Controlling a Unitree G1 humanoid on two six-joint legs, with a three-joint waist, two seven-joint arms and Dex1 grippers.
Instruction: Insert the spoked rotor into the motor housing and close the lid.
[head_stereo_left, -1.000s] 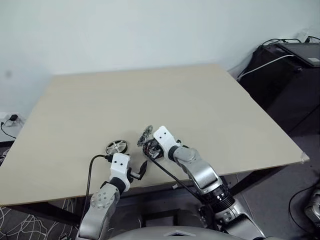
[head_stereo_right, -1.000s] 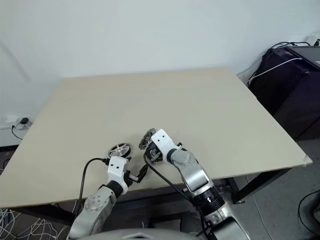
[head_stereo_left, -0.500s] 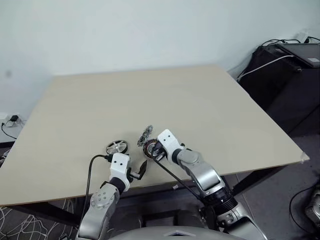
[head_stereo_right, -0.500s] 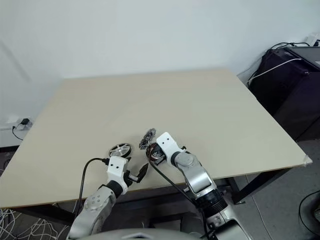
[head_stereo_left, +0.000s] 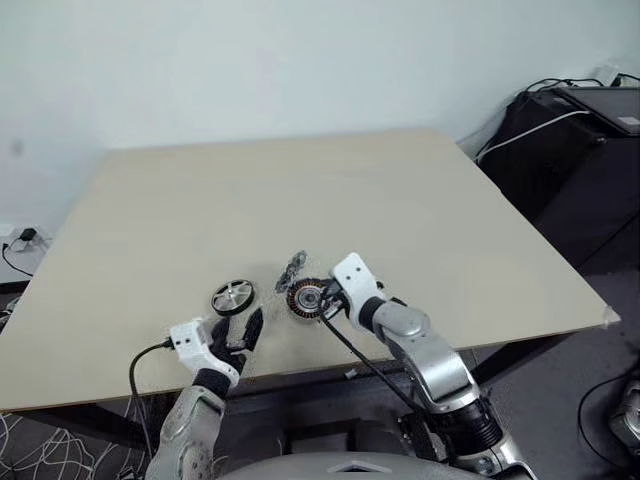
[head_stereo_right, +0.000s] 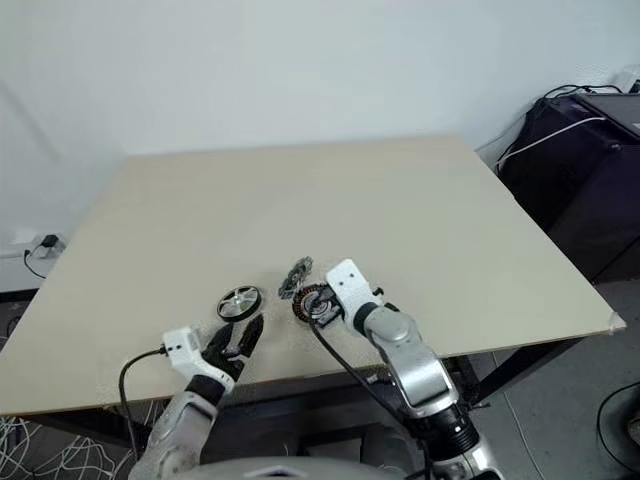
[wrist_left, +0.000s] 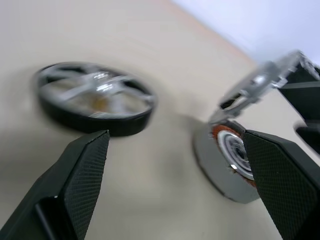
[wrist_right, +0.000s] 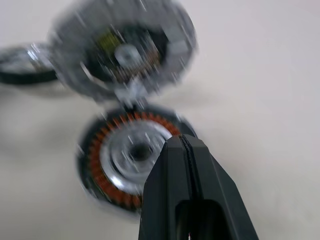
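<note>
The spoked rotor (head_stereo_left: 232, 295) lies flat on the table, a silver wheel with a dark rim. To its right sits the motor housing (head_stereo_left: 305, 297), copper windings around a silver centre, uncovered. A silver lid (head_stereo_left: 293, 267) stands tilted up at its far edge. My right gripper (wrist_right: 182, 142) is shut with nothing in it, its tip just over the housing's near right rim (wrist_right: 125, 160). My left gripper (wrist_left: 175, 135) is open near the table's front edge, pointing between the rotor (wrist_left: 95, 105) and the housing (wrist_left: 230, 155), touching neither.
The pale wooden table (head_stereo_left: 300, 200) stretches far behind the parts. Its front edge runs just under my left gripper (head_stereo_left: 245, 330). Dark bags and cables (head_stereo_left: 570, 130) lie off the table's right side.
My right gripper has drawn back to the right and lifted a little, uncovering the copper housing. My left gripper has rolled and shifted left, its fingers now facing the rotor.
</note>
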